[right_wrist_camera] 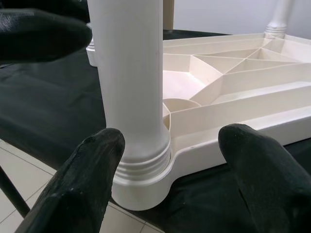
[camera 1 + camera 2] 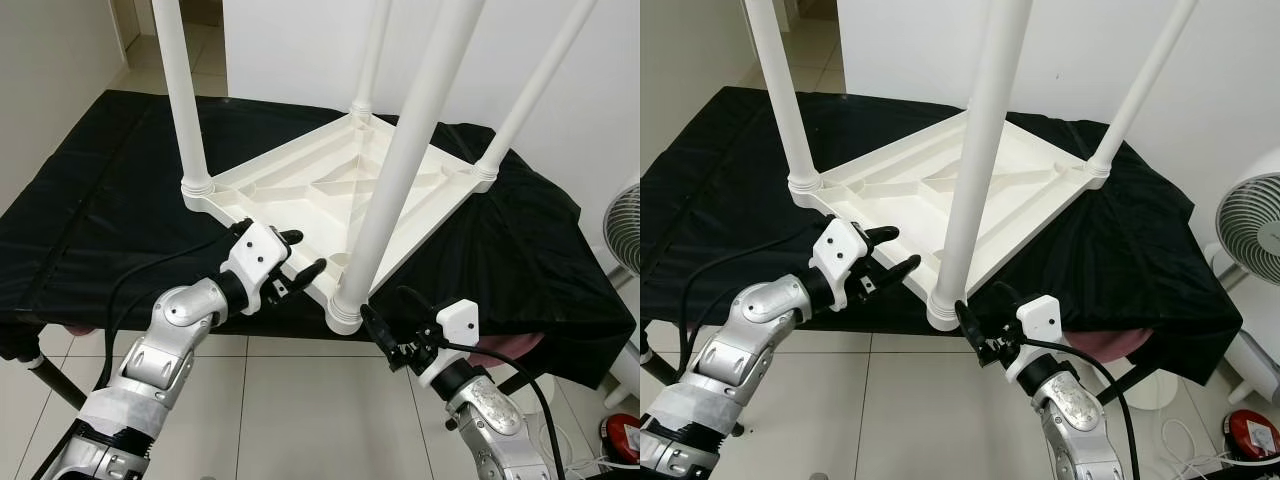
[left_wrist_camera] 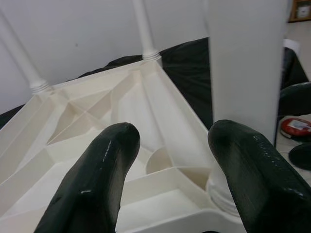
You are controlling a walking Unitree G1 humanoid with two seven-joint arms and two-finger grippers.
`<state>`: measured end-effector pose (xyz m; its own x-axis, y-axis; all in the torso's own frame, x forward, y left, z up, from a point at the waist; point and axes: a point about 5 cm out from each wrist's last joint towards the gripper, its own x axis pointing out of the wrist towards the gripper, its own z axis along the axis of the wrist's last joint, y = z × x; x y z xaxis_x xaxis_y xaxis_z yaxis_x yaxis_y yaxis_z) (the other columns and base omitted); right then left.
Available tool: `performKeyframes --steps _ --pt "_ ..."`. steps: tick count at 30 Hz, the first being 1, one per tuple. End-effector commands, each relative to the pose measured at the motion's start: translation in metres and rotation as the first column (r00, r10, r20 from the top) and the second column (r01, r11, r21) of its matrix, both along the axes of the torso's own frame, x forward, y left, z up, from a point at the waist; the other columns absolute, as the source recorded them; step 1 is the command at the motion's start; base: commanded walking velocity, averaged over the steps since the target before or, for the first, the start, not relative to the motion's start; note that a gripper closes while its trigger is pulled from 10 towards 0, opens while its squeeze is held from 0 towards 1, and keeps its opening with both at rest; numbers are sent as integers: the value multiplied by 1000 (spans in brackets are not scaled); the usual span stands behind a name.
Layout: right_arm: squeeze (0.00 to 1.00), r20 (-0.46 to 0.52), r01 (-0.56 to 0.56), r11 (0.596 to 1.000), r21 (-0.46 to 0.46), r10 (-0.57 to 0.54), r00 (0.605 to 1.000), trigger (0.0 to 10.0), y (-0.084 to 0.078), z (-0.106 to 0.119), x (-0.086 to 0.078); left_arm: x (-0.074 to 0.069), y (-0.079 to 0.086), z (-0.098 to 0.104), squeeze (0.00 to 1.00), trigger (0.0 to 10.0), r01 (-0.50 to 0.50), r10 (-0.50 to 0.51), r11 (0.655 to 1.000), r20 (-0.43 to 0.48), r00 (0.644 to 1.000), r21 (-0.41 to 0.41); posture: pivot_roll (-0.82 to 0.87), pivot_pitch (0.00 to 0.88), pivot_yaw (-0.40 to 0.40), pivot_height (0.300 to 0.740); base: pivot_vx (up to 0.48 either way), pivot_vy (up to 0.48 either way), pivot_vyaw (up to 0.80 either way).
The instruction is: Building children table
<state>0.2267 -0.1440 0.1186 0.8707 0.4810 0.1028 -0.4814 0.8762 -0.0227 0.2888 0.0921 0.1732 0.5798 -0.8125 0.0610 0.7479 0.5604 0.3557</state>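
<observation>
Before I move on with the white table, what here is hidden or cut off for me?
- Upper ends of the four round white plastic legs: cut off by the top edge, both eye views.
- Top face of the upside-down white plastic tabletop: lies face down on the black cloth.
- Near leg's thread: hidden inside its corner socket.

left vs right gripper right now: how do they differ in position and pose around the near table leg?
The left gripper sits over the upturned tabletop, fingers reaching across its near rim; the right gripper hangs lower, off the table edge, beside the near leg at its base. The left gripper stands on the leg's left, the right gripper on its right. The left wrist view looks down into the ribbed underside; the right wrist view faces the leg's collar side-on. Both are open and hold nothing.
</observation>
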Motion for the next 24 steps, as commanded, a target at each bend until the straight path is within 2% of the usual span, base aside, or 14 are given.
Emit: performKeyframes --steps 1,4,8,13,17,24 --pt "0 8 5 1000 0 -5 1000 10000 -1 1 -2 -6 -8 0 0 10000 44 -44 999 -4 999 -8 -71 0 -45 740 0 0 0" --pt "0 4 10 1000 -1 -10 1000 10000 -2 0 -5 -17 -22 2 0 10000 122 -122 992 -5 992 -22 -74 0 -35 740 0 0 0" --pt "0 -1 12 1000 -11 -12 1000 10000 -4 -3 -6 -25 -33 5 0 10000 169 -169 985 -3 986 -36 -76 0 -27 740 0 0 0" --pt "0 -11 4 1000 -20 -4 1000 10000 -4 -6 -8 -31 -45 12 0 10000 206 -206 977 3 978 -59 -74 0 -22 740 0 0 0" --pt "0 -12 4 1000 -21 -4 1000 10000 -4 -6 -8 -33 -48 14 0 10000 217 -217 974 5 976 -67 -74 0 -22 740 0 0 0" --pt "0 -13 -34 999 -29 33 999 10000 4 -8 -6 -35 -63 21 0 10000 250 -251 964 9 968 -92 -62 0 -18 740 0 0 0"
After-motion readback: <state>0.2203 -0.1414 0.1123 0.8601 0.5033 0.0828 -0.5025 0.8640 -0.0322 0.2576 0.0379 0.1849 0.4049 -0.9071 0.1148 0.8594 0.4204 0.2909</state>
